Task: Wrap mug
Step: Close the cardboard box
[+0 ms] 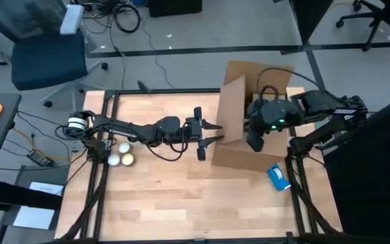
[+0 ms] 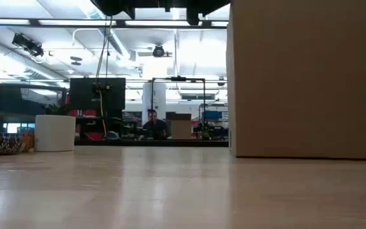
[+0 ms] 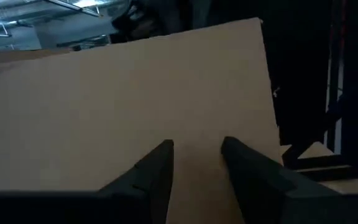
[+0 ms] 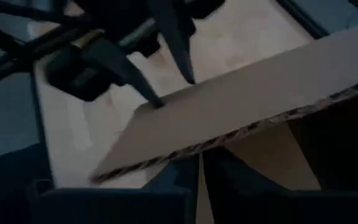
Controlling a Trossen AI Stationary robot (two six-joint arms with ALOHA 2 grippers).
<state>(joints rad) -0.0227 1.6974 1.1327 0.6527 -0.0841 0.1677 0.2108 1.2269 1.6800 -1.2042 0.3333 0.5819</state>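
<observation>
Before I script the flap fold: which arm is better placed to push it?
Left, probably. Its open end effector points at the outer face of the cardboard box flap; the right end effector hangs over the box interior.

You see the pale wooden table point(image 1: 181, 196) evenly lit from above, with only soft shadows under the dark arms. In the low view, white ceiling lamps point(image 2: 138, 48) at 12 o'clock glare strongly, and the near tabletop is blurred. Both wrist views are dim; the brown cardboard box flap point(image 4: 241, 106) looks soft and out of focus.
</observation>
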